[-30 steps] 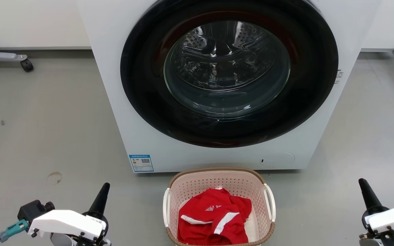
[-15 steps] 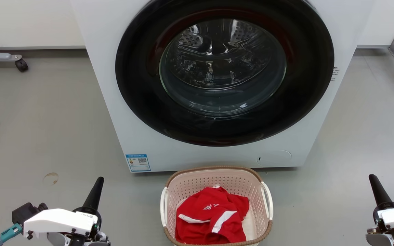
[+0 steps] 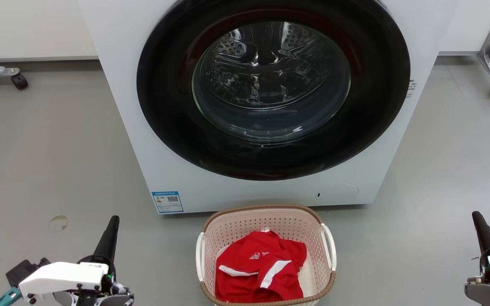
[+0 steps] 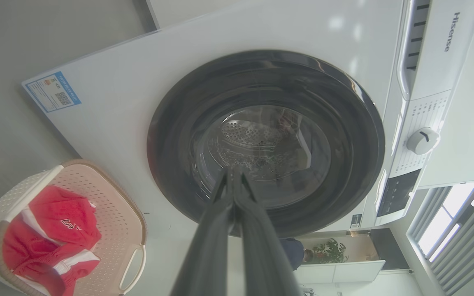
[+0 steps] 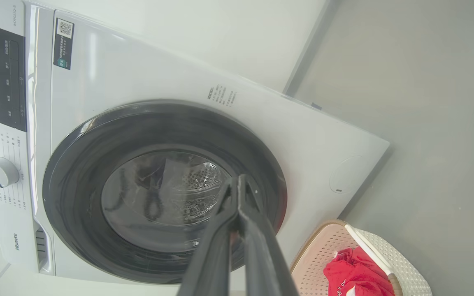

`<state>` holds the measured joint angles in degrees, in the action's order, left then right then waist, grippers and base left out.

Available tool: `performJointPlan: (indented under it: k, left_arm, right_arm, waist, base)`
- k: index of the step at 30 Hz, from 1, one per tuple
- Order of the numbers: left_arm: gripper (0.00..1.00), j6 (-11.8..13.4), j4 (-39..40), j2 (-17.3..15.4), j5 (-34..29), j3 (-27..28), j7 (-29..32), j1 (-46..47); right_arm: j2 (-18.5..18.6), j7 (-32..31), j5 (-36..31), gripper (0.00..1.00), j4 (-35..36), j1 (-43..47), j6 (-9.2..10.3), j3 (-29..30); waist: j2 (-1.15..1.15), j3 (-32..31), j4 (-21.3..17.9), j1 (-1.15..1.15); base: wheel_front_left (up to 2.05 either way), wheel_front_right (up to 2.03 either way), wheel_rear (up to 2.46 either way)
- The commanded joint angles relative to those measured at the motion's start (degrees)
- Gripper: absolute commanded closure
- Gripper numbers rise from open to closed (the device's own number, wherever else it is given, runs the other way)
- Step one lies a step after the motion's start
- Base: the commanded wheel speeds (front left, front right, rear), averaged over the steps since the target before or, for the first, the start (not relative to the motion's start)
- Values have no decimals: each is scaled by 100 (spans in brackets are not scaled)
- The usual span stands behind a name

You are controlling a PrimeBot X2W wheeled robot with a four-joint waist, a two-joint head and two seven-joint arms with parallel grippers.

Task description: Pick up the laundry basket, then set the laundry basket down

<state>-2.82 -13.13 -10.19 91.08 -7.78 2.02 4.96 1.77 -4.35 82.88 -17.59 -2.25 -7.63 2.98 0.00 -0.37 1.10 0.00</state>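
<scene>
**Status of the laundry basket**

The laundry basket (image 3: 236, 231) stands upright on the floor (image 3: 58, 161), directly in front of the washer (image 3: 151, 161) and just below its closed round door (image 3: 272, 89). A red garment (image 3: 260, 272) lies crumpled inside it. The two white side handles, left (image 3: 199, 257) and right (image 3: 329, 246), are free; nothing touches them.

**Claws**

The left claw (image 3: 112, 222) sits well to the left of the basket and the right claw (image 3: 479, 219) well to the right. Each has its fingers pressed together into a single point and pinches nothing. Both point toward the washer, not at the basket.

**Progress**

The basket rests on the floor, which is the condition the task ends in. The same arrangement also fits a basket waiting to be lifted. With the basket grounded and both claws clear of it, the views do not settle which of the two stages applies. No lift is under way.
</scene>
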Motion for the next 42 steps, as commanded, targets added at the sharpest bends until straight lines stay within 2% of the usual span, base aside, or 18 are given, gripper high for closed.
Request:
performJointPlan:
  k: [1,19,42]
  left_arm:
    - [100,-78,107,-44,71,270,15,113]
    - [100,-464,-65,448,428,1037,135,93]
    - [100,-467,-73,515,359,1130,206,98]
  right_arm:
    - [127,-66,123,100,204,-349,12,-21]
    - [111,-218,917,100,357,-393,14,357]
    - [110,-217,926,100,358,-393,14,358]
  waist:
    - [0,3,-5,0]
    - [0,54,-109,0]
    - [0,55,-109,0]
  base:
    - [0,0,0]
    - [0,0,0]
    - [0,0,0]
